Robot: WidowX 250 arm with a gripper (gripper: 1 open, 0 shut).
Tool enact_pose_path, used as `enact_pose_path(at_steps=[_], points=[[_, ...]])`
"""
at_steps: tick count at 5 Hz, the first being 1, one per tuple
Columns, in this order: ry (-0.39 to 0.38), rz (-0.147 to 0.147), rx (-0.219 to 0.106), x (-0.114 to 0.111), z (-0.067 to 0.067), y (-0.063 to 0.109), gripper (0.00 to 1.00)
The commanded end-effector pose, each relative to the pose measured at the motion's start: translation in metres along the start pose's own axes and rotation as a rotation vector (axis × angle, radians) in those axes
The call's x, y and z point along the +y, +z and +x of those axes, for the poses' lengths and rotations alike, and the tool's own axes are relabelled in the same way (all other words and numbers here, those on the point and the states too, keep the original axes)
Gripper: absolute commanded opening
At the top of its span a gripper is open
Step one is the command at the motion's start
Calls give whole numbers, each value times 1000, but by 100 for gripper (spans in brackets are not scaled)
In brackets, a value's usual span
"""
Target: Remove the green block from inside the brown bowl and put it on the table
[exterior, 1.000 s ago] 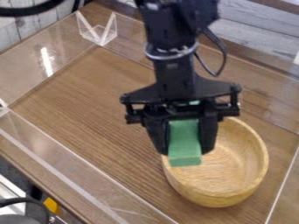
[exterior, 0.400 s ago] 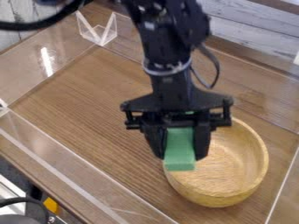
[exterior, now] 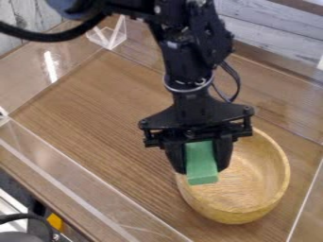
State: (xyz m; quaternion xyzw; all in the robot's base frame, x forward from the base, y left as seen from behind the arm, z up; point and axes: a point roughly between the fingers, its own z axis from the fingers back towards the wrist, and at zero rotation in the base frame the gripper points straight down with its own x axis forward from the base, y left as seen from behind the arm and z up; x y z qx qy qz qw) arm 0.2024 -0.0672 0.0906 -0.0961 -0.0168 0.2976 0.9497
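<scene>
Wood-grain planks are running diagonally across the table (exterior: 89,118), a medium-brown surface catching a soft sheen, with low clear acrylic walls (exterior: 57,52) standing along its edges and a small clear triangular piece (exterior: 106,31) sitting in the upper left of the frame. Toward the lower right, the brown bowl (exterior: 259,194) is resting on the table; it is round, shallow and thick-walled, made of light tan wood with a smooth rounded rim. The black arm (exterior: 190,47) is reaching down from the top of the frame, and its claw (exterior: 203,156) is pointing almost straight down over the bowl's left rim. Its jaws are gripping the green block (exterior: 203,163), a flat, plain bright-green bar. The block is hanging with its long axis close to upright, its lower end leaning slightly toward the lower right, just above the bowl's near rim.
</scene>
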Motion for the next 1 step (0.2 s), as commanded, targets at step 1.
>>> enact_pose_path(at_steps=[1], points=[[-17, -15, -21, -2, 4, 8, 0]])
